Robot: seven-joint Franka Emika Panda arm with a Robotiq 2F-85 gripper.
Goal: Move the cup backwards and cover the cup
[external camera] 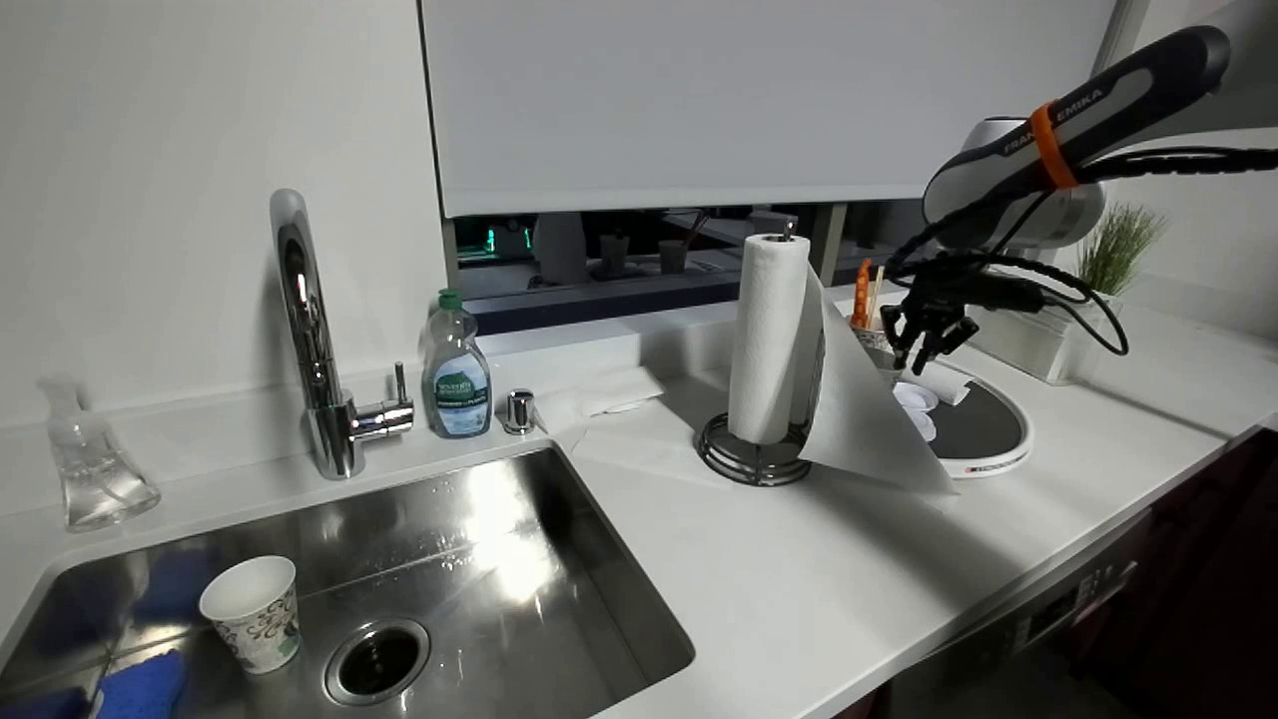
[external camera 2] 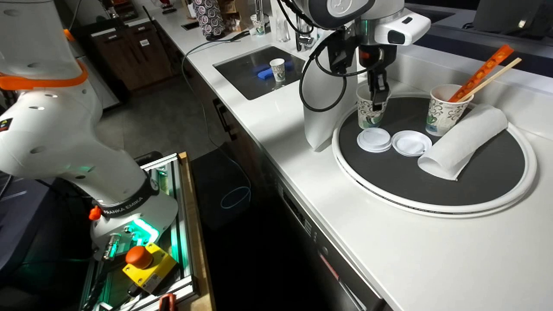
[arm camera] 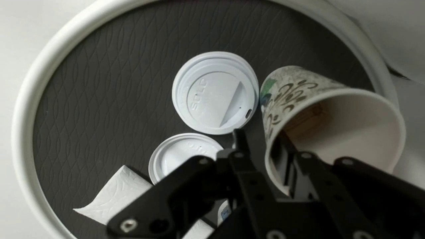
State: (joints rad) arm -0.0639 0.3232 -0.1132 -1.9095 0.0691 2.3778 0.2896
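Observation:
The patterned paper cup stands on the round dark tray with a white rim. In the wrist view the cup shows its open mouth at the right. My gripper is open around the cup's near wall, with one finger inside the mouth and one outside; gaps show beside the wall. The gripper also shows in both exterior views. Two stacks or single white lids, a nearer lid and another lid, lie flat beside the cup. One lid almost touches the cup.
Another cup holding an orange stick and a wooden stick stands on the tray, beside a rolled paper sheet. The paper towel roll with its hanging sheet stands close by. The sink holds a cup.

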